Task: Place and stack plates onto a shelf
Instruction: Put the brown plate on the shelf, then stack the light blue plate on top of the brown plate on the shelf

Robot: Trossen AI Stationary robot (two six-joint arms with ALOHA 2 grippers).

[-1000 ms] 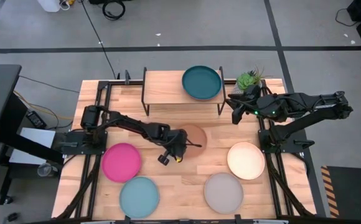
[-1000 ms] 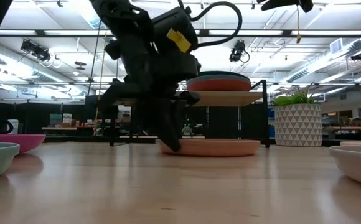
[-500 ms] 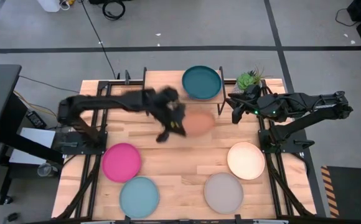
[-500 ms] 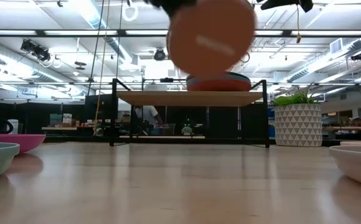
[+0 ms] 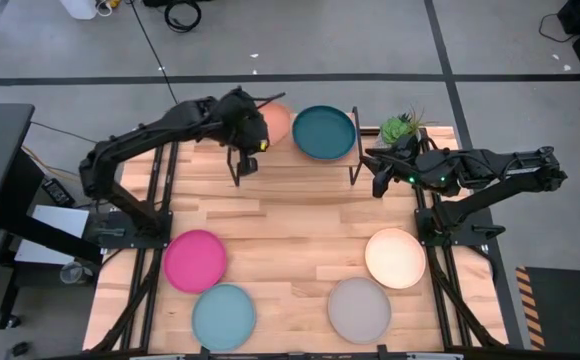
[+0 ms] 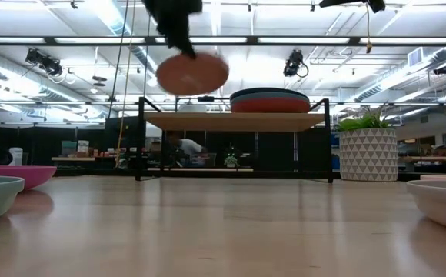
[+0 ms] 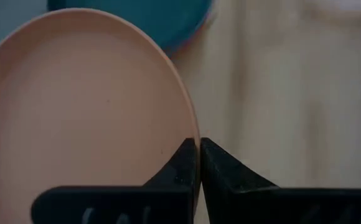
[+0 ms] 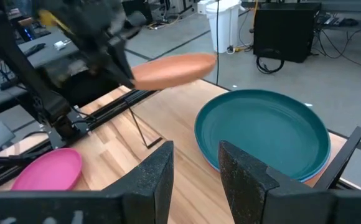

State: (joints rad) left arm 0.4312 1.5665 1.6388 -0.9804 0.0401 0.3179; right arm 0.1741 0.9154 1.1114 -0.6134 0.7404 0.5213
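- Since half a second ago, the left arm has swung the tan plate (image 5: 276, 123) from above the middle of the table up and over to the shelf (image 5: 270, 152); the plate was level with the shelf's front a moment back and is now held in the air over the shelf's left half.
- Left gripper (image 5: 251, 133): its fingers (image 7: 187, 163) are pinched on the tan plate's (image 7: 87, 118) rim, nearly closed with only the rim between them.
- In the low view the tan plate (image 6: 192, 74) hangs tilted, clear above the wooden top of the shelf (image 6: 234, 121), not touching it.
- On the shelf's right half sits a stack with the dark teal plate (image 5: 324, 132) on top; in the low view an orange-red plate (image 6: 270, 105) lies under the dark teal plate (image 6: 270, 94).
- Right gripper (image 5: 379, 181): it hovers just beside the shelf's right end, near a potted plant (image 5: 401, 127); its fingers (image 8: 154, 175) stand apart with nothing between them, facing the dark teal plate (image 8: 262, 135).
- On the tabletop (image 5: 290, 250) lie the magenta plate (image 5: 195, 260) and the light aqua plate (image 5: 223, 316) at the left, the cream plate (image 5: 395, 257) and the grey plate (image 5: 359, 309) at the right, all well apart from the shelf.
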